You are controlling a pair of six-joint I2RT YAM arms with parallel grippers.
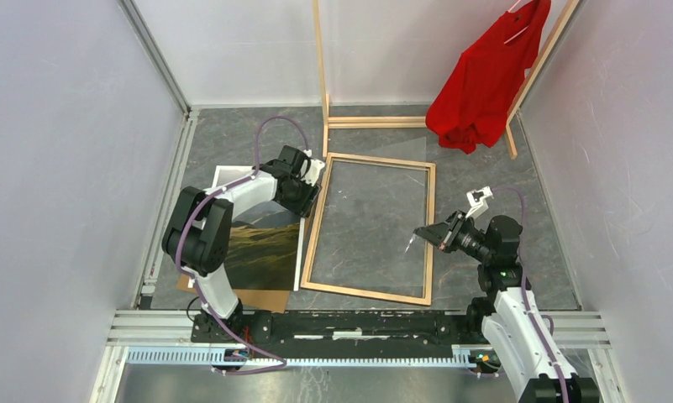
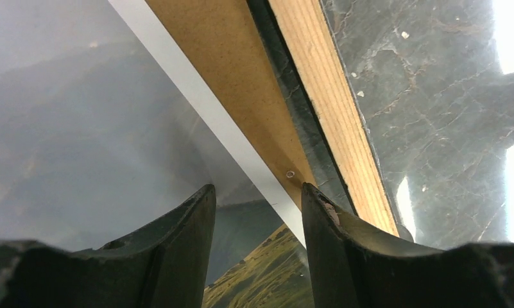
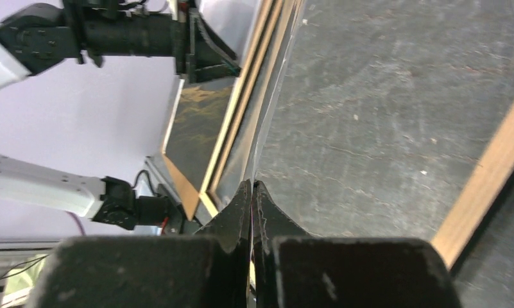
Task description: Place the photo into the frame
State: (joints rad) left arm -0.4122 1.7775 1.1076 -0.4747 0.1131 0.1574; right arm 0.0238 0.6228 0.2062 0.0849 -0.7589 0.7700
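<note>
- Top external view: nearest on the left, the photo [image 1: 261,243] lies picture-up on a brown backing board [image 1: 261,299], just beside the frame [image 1: 366,293], which lies wood side up.
- Right gripper [image 1: 415,238], jaws clenched together, hangs over the frame's right side, well apart from the photo.
- Left gripper [image 1: 307,189], fingers spread and gripping nothing, sits over the photo's far right edge, by the frame's far left corner.
- Farthest back, a red shirt [image 1: 484,84] hangs on a wooden rack [image 1: 375,122].

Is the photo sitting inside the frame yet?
No, the photo lies picture side up to the left of the frame, outside its rails, and the frame's opening shows only the grey table.
</note>
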